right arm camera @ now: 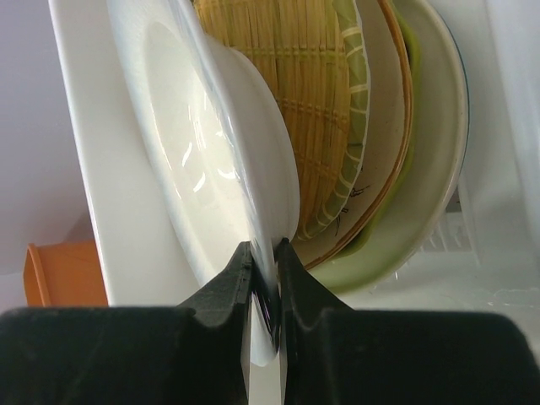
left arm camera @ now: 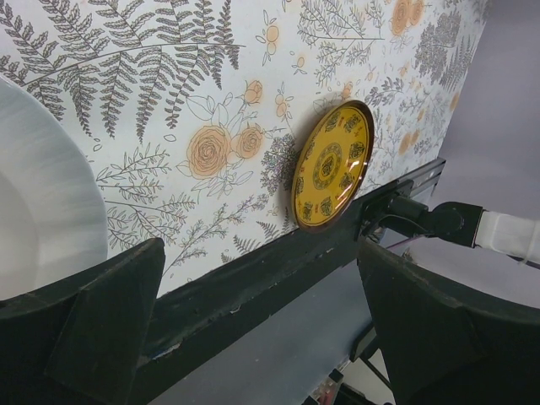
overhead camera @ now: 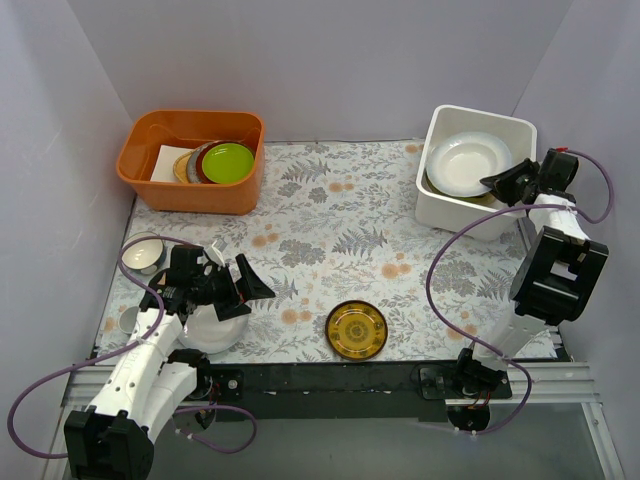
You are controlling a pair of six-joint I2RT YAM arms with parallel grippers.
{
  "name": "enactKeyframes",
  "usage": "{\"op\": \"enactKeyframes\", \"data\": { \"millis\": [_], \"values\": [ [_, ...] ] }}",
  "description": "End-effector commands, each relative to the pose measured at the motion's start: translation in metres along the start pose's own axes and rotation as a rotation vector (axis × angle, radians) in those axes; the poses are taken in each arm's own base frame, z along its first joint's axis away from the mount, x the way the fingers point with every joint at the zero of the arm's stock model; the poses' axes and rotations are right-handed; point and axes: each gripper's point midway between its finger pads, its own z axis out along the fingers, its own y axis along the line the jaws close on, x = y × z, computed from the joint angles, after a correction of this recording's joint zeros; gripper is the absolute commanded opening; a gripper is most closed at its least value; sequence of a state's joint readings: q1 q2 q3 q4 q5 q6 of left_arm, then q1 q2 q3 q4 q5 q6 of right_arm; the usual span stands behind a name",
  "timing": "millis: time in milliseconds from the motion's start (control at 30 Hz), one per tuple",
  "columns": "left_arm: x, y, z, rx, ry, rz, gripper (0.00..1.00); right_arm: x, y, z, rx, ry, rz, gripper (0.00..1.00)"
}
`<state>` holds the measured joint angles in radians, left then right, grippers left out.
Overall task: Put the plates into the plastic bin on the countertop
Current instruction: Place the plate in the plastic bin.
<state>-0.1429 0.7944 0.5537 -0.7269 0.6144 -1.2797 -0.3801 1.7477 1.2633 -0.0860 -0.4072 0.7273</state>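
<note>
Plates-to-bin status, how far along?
Well along. Done: several plates, a yellow woven-look plate among them, sit stacked in the white bin. In hand: the right gripper is shut on the rim of a plain white plate atop that stack. Left: the amber patterned plate and another white plate on the countertop, by the open left gripper.

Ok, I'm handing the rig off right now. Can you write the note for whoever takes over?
Left gripper: open, above the plain white round plate at the near left of the fern-printed countertop, not gripping it.
Right gripper: shut on the rim of the white deep plate, held in the white square plastic bin.
Done: the yellow woven-look plate and several others are in the bin.
Left: release the held plate, then bin the plain white round plate and the amber patterned plate near the front edge.
</note>
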Motion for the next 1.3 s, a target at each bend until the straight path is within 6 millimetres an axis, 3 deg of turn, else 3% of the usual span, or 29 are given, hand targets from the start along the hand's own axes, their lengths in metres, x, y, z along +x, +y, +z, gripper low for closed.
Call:
{"op": "enactKeyframes", "data": {
  "millis": [0, 200, 567, 700, 867, 1267],
  "values": [
    [0.003, -0.005, -0.003, 0.028, 0.000, 0.005, 0.98, -0.014, 0.029, -0.002, -0.113, -0.025, -0.079, 0.18],
    [0.004, -0.006, -0.003, 0.037, 0.006, 0.006, 0.98, -0.009, 0.026, -0.001, -0.116, -0.009, -0.089, 0.29],
    [0.005, -0.007, -0.004, 0.047, 0.011, 0.011, 0.98, 0.011, 0.011, -0.002, -0.101, 0.042, -0.102, 0.41],
    [0.005, -0.008, -0.004, 0.051, 0.013, 0.012, 0.98, 0.017, 0.005, -0.005, -0.082, 0.055, -0.109, 0.53],
    [0.005, -0.010, -0.005, 0.060, 0.014, 0.013, 0.98, 0.021, 0.001, -0.010, -0.061, 0.067, -0.113, 0.61],
    [0.010, -0.016, -0.007, 0.103, 0.009, 0.004, 0.98, 0.044, -0.003, -0.032, -0.077, 0.132, -0.114, 0.64]
  ]
}}
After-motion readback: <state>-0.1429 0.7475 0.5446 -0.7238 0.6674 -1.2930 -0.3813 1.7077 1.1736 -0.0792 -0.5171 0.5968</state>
